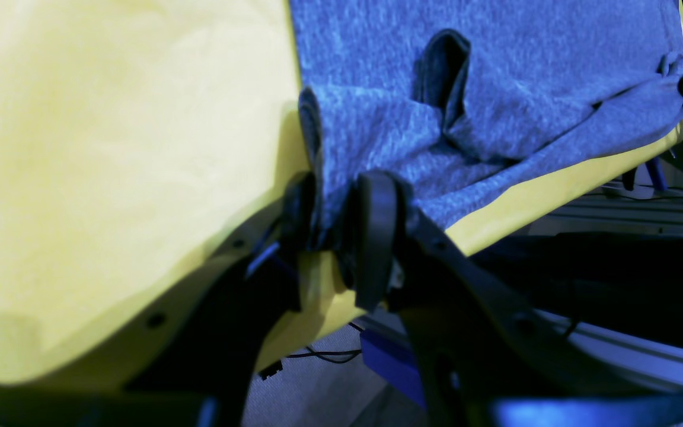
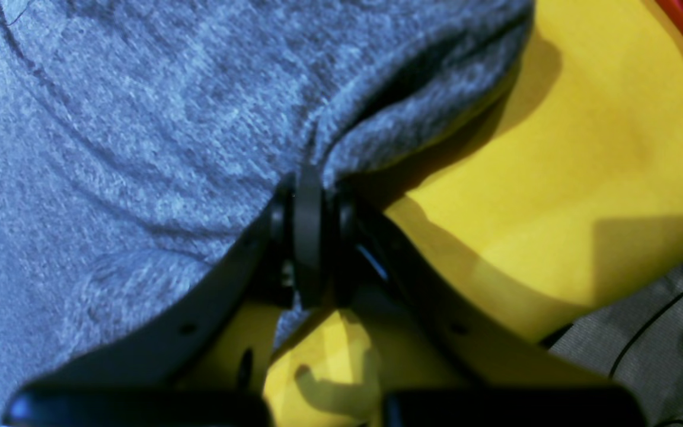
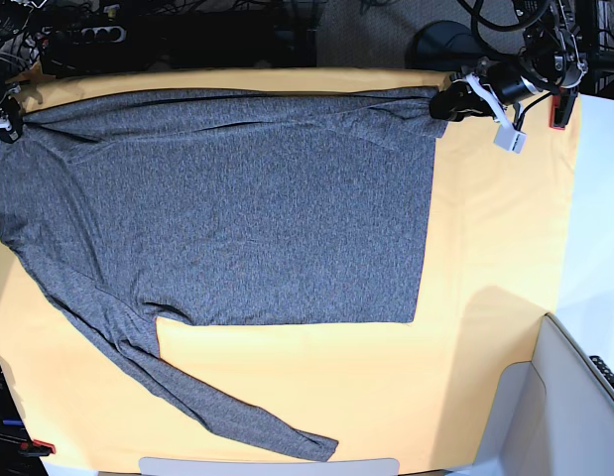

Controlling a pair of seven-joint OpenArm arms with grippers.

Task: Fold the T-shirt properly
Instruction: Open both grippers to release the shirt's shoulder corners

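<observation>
Charcoal-grey T-shirt (image 3: 247, 213) spread flat, one sleeve seemingly folded over

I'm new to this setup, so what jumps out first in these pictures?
A large charcoal-grey long-sleeved T-shirt lies spread over the yellow-orange tablecloth, one sleeve trailing toward the near edge. At the far corners, the left claw stands parted around the fabric edge, while the right claw pinches it shut.
</observation>
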